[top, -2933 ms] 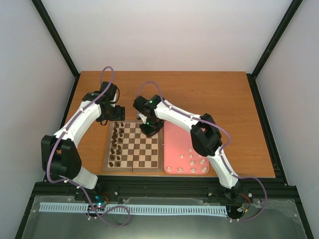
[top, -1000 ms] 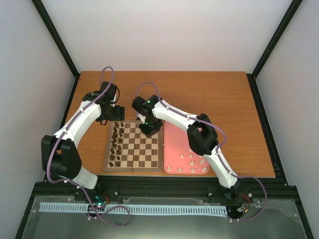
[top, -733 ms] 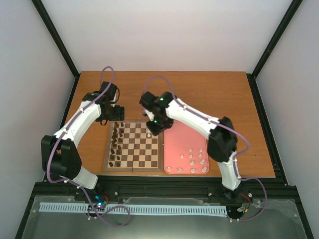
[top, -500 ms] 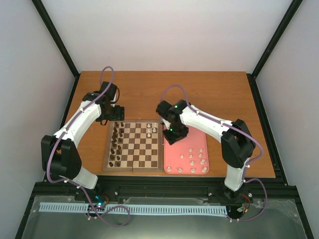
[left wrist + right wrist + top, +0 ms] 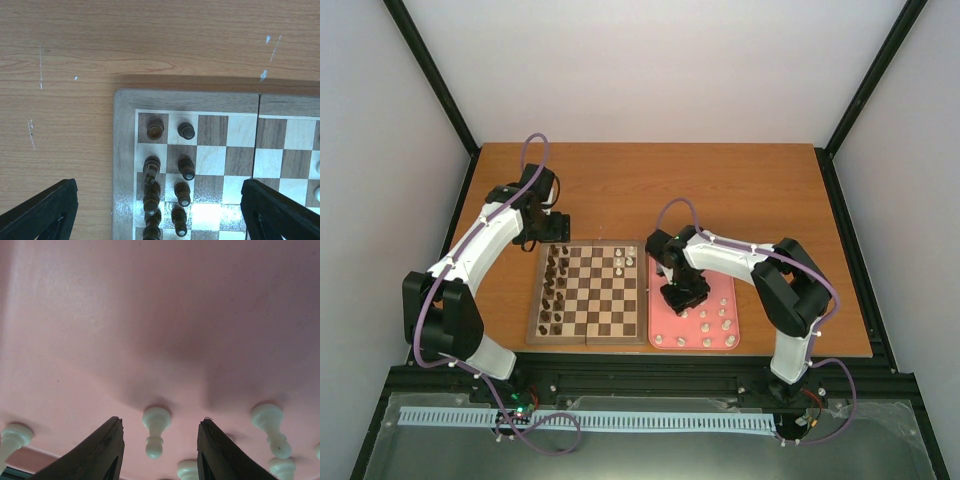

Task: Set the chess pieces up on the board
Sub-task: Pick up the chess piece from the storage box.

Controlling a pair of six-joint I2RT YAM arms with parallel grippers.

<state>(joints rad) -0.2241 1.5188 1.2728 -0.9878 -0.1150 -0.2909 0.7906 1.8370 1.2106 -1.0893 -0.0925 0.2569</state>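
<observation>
The board (image 5: 595, 310) lies left of centre, with dark brown pieces (image 5: 554, 290) in its two left columns. Several cream chess pieces (image 5: 625, 263) stand near its far right edge. Several more cream pieces (image 5: 712, 318) stand in the near part of the pink tray (image 5: 705, 275). My right gripper (image 5: 682, 300) hangs low over the tray, open, and in the right wrist view a cream pawn (image 5: 156, 432) stands between its fingers (image 5: 102, 450), untouched. My left gripper (image 5: 556, 229) is open over the board's far left corner (image 5: 125, 100), above the dark pieces (image 5: 185, 167).
The orange-brown table (image 5: 740, 190) stretches behind the board and tray. Black frame posts (image 5: 845, 215) run along its sides. The right arm's elbow (image 5: 800, 290) rises to the right of the tray. Another cream piece (image 5: 270, 422) stands right of the right gripper.
My right gripper left a cream piece on the board's far right squares, opened, and swung right and nearer to hover low over the pink tray. The left arm has not moved.
</observation>
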